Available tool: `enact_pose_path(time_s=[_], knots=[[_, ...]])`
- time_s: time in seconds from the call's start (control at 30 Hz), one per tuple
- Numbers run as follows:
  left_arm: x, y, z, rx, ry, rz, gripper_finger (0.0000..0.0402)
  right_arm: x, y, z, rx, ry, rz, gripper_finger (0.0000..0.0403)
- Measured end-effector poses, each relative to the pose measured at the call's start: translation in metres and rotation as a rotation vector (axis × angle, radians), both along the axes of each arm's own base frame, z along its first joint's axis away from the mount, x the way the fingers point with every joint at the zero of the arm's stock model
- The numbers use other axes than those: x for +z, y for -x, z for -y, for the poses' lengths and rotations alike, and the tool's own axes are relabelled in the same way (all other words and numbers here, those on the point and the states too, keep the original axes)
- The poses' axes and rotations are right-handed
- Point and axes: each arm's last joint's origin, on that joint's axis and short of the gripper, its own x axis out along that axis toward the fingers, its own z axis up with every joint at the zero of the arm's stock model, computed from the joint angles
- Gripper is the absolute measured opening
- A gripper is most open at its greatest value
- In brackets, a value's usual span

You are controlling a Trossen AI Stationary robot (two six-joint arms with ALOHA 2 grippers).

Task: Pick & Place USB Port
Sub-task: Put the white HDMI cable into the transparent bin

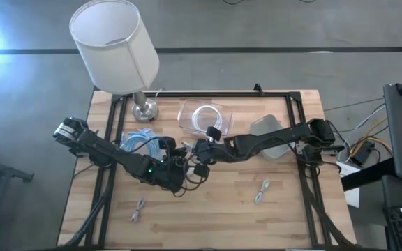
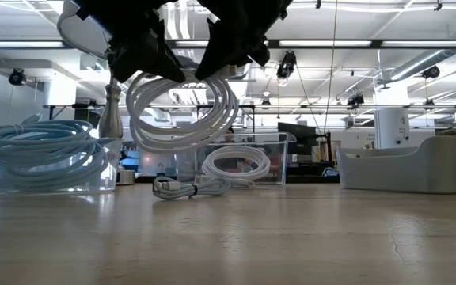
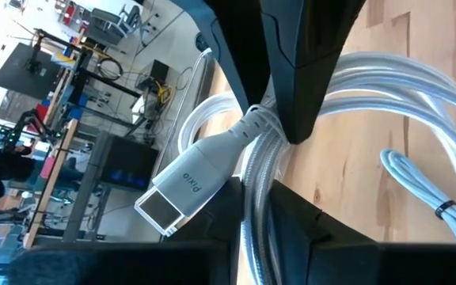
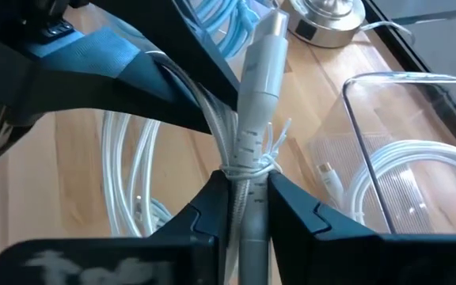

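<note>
Low view showed white cable coil point(image 2: 182, 107) lifted above table point(image 2: 291, 237), pinched by both left gripper point(image 3: 279, 170) and right gripper point(image 4: 242, 194), fingers pressed on bundle. Pick done; placing in clear bin point(image 1: 222, 111) probably left.

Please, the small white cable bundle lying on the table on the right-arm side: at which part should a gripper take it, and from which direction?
Grip the bundled cable across its narrow middle, coming straight down from above. It lies flat on the bare table, long and thin, nothing close beside it, so jaws set across its length should probably close on all strands together.
</note>
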Motion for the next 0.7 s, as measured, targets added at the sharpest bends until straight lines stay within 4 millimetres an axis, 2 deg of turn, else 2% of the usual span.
enact_pose_path(time_s=[0.4,0.7], knots=[[-0.002,-0.001,0.002,-0.035,0.108,0.009,0.0112,-0.007,0.006,0.003,-0.050,0.007,-0.081,0.0059],[-0.003,0.000,0.002,-0.037,0.116,0.002,0.0155,-0.011,0.012,0.005,-0.072,0.021,-0.142,0.0059]])
